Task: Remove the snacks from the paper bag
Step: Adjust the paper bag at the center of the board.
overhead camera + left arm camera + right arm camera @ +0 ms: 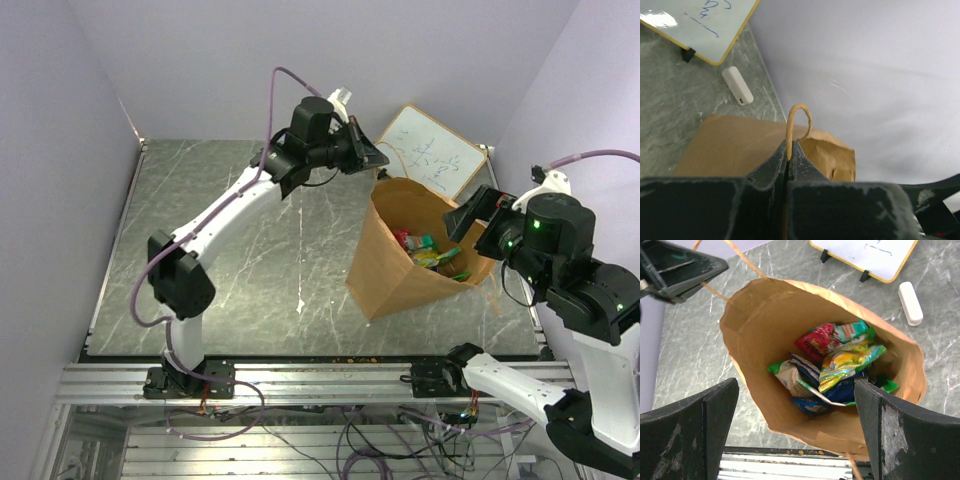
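The brown paper bag [390, 265] stands tilted on the grey table, mouth up and open. Several snacks [430, 252] lie inside it: red, green, yellow and blue packets [832, 365]. My left gripper [375, 155] is shut on the bag's twisted paper handle [792, 125] at the far rim and holds it up. My right gripper [478, 215] is open and empty, just above the bag's right rim; in the right wrist view its fingers [900, 435] stand wide on either side of the bag mouth [790, 300].
A white writing board [432, 150] with a yellow edge leans at the back right, with a small white eraser [910, 303] beside it. The purple wall stands close behind the bag. The table's near metal rail [300, 380] runs below.
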`<state>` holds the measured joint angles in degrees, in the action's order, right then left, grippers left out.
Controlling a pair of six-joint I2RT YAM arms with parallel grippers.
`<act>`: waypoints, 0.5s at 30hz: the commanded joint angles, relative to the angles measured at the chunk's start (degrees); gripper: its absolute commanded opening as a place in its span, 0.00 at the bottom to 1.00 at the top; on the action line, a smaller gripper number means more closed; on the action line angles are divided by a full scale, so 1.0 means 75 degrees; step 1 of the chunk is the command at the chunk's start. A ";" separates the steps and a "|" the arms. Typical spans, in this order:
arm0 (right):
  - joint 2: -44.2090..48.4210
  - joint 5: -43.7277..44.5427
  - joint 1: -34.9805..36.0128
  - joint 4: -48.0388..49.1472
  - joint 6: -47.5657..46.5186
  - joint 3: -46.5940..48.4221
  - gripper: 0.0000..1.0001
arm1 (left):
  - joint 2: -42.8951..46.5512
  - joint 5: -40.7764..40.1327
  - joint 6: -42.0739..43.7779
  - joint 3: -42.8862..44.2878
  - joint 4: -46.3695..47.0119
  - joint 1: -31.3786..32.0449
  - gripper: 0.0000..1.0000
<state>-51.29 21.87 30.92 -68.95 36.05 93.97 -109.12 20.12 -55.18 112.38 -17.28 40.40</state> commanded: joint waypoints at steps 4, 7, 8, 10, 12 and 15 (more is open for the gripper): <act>-0.0440 -0.0514 -0.0018 -0.0176 0.0265 0.0062 1.00 | 0.2268 -0.1263 0.0044 -0.1628 0.0262 -0.0406 0.07; -0.0456 -0.0559 -0.0024 -0.0205 0.0346 0.0037 1.00 | 0.3074 -0.1620 0.0086 -0.2206 0.0046 -0.0547 0.07; -0.0454 -0.0526 -0.0022 -0.0219 0.0349 0.0043 1.00 | 0.3239 -0.1681 0.0091 -0.2355 -0.0079 -0.0603 0.07; -0.0512 -0.0262 -0.0021 -0.0417 0.0480 0.0163 1.00 | 0.3514 -0.1757 0.0027 -0.2634 -0.0372 -0.0682 0.07; -0.0643 0.0273 -0.0028 -0.0878 0.0838 0.0360 1.00 | 0.3799 -0.1817 -0.0041 -0.2951 -0.0468 -0.0699 0.07; -0.0825 0.0920 -0.0025 -0.1331 0.1212 0.0274 0.98 | 0.4220 -0.1984 -0.0242 -0.3388 -0.0593 -0.0700 0.07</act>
<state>-56.38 21.80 30.92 -73.21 40.49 95.42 -81.89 8.49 -54.92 89.49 -23.00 35.51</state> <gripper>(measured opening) 0.982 0.073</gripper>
